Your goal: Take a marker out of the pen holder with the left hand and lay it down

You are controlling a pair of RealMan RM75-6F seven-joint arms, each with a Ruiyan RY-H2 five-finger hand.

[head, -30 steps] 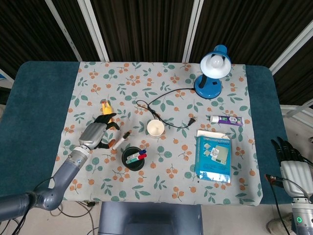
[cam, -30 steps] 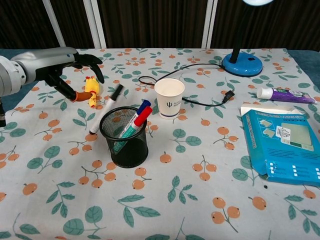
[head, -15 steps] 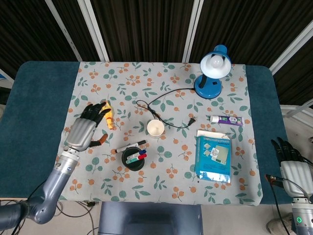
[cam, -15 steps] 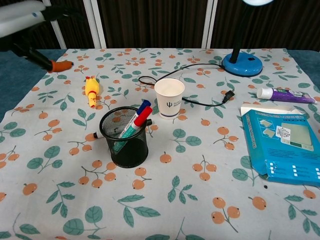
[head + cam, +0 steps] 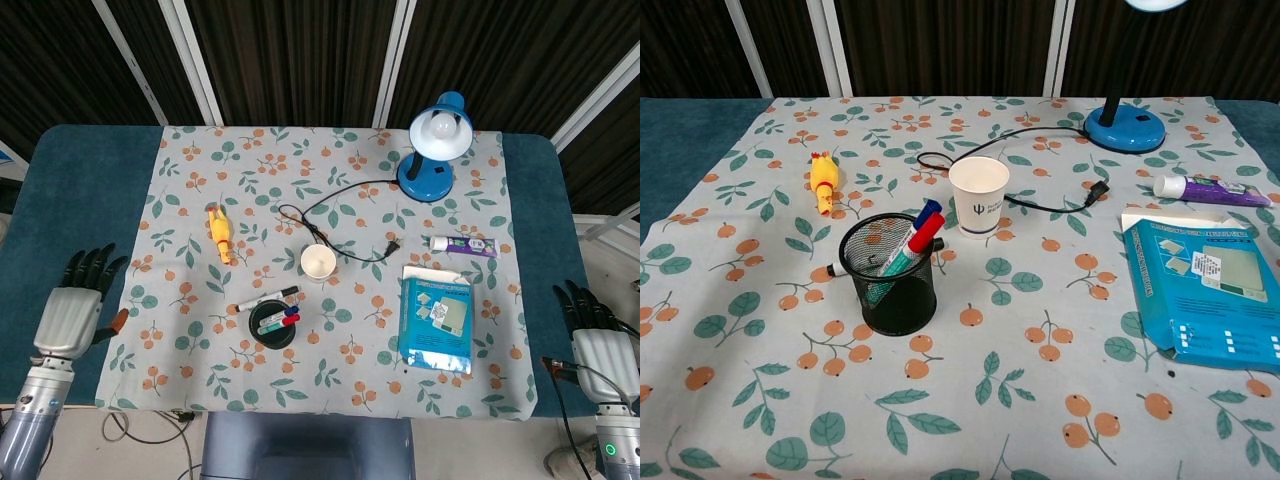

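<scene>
A black mesh pen holder (image 5: 272, 325) (image 5: 889, 274) stands near the front of the patterned cloth with several markers (image 5: 912, 240) still in it. A white marker with a black cap (image 5: 265, 298) lies flat on the cloth just behind the holder; in the chest view only its ends peek out on both sides of the holder. My left hand (image 5: 75, 306) is far to the left over the blue table edge, fingers spread, holding nothing. My right hand (image 5: 596, 340) hangs off the table's right edge, fingers extended and empty. Neither hand shows in the chest view.
A white paper cup (image 5: 318, 262) (image 5: 979, 195) stands behind the holder. A yellow rubber chicken toy (image 5: 217, 233) lies to the left. A blue desk lamp (image 5: 434, 150) with its black cord (image 5: 340, 215), a tube (image 5: 462, 244) and a blue box (image 5: 437, 322) occupy the right side.
My left hand let go of the marker, which now lies behind the holder, and drew back leftward off the cloth to the table's edge. The right hand stayed put.
</scene>
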